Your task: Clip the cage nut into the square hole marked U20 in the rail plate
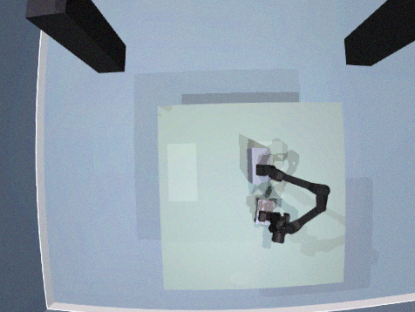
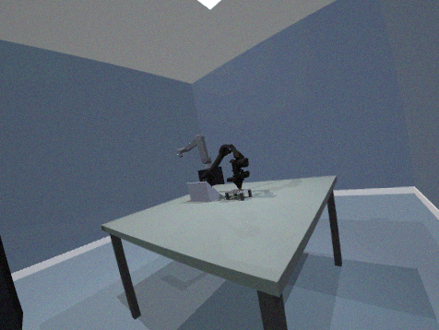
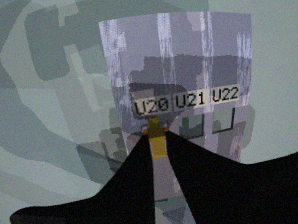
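a pale wedge-shaped block (image 1: 260,176) (image 2: 201,192) stands on the table (image 1: 209,261) (image 2: 221,230).

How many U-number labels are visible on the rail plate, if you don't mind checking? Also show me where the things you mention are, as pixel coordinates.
3: U20 (image 3: 152,105) at left, U21 (image 3: 190,100) in the middle, U22 (image 3: 225,94) at right.

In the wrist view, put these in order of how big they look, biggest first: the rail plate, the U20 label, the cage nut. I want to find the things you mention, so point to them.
1. Rail plate (image 3: 185,42)
2. Cage nut (image 3: 158,146) and U20 label (image 3: 151,105): too close to rank

U20, U21 and U22, seemingly on pale label strips, across the rail plate (image 3: 182,35)
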Available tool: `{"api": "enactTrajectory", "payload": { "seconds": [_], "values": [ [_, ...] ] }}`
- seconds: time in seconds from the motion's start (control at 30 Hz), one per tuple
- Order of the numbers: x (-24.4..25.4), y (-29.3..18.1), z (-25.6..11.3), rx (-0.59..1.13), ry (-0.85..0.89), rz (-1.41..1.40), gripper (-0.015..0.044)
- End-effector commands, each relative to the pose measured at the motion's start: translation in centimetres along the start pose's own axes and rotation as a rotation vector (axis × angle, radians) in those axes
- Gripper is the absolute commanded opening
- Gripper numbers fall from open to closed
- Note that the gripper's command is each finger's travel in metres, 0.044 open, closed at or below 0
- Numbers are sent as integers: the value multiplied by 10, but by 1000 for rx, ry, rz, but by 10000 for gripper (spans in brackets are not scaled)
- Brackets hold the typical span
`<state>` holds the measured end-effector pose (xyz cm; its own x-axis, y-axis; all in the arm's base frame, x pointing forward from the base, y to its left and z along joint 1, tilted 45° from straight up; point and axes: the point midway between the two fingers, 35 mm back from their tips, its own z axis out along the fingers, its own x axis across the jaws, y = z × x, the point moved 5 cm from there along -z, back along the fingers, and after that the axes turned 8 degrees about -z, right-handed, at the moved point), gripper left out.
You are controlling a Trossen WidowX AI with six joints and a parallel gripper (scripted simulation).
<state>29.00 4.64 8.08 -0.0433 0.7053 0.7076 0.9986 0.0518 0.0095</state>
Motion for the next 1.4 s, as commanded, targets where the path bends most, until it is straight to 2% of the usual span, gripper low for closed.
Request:
{"api": "enactTrajectory", "payload": {
  "seconds": [0.0,0.3,0.83,0.93,1.07,1.37],
  "values": [
    [-1,0,1,-1,4,-4,29],
    [-1,0,1,-1,4,-4,29],
    [-1,0,0,0,1,0,440],
    [-1,0,-2,-1,0,0,440],
    [-1,-1,-47,-12,0,-3,440],
    [-1,-2,-50,-13,0,-3,440]
  ]
}}
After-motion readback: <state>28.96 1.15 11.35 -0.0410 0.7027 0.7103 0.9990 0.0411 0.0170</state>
